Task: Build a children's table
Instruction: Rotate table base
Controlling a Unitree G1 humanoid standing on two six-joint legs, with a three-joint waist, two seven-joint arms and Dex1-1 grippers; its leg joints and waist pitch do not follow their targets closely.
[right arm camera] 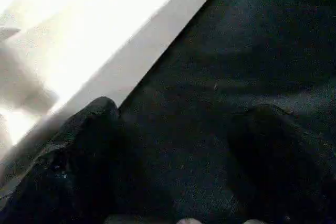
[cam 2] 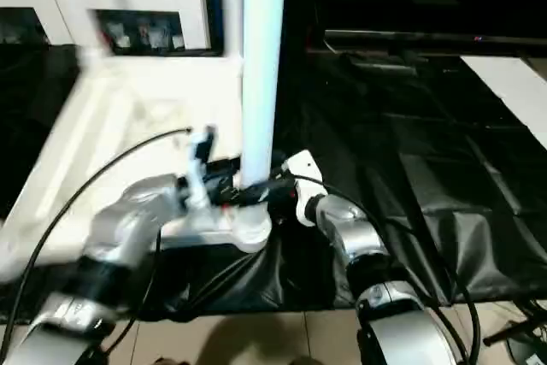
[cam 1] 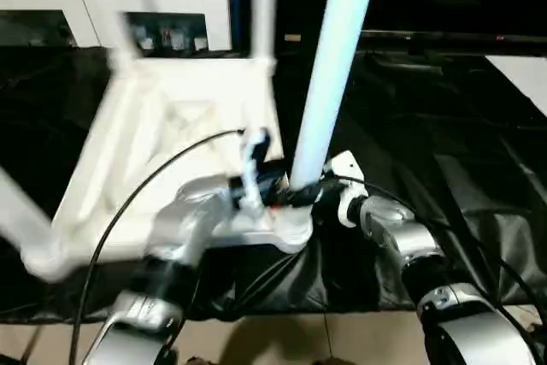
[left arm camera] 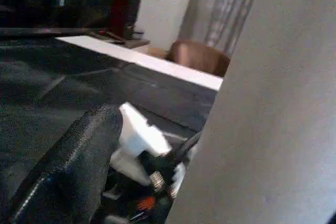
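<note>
Tabletop [cam 1: 162, 151] lies underside-up on the black-covered desk [cam 2: 427, 177], ribs and corner sockets facing up, presumably so the legs can drop straight into the sockets. Near-corner leg [cam 1: 329, 74] stands upright in the corner socket [cam 1: 295, 228] closest to the robot. Another leg [cam 1: 263, 6] stands at the far corner, and a third [cam 1: 30, 228] angles off the corner on the robot's left, blurred.

Left gripper [cam 1: 269, 181]: fingers wide open, not gripping anything that I can see. It sits right at the foot of the near-corner leg; in the left wrist view the leg rises as a white wall just beside one finger [left arm camera: 73, 166]. Can't tell whether it touches.

Right gripper [cam 1: 329, 185]: fingers also wide open, holding nothing. In the right wrist view its two fingers [right arm camera: 89, 150] point at bare black cover, with the tabletop edge [right arm camera: 131, 61] just beyond one of them. From the head cameras it's just on the other side of the same leg base, so the leg stands between the two sets of fingers.

My read: both are bracketing the leg foot either to seat it or steady it in the socket. Seating depth isn't visible, since the grippers block the joint. Fourth leg is visible but blurred, at the far left corner.

White cabinet [cam 1: 102, 6] with glass doors stands behind the desk.
</note>
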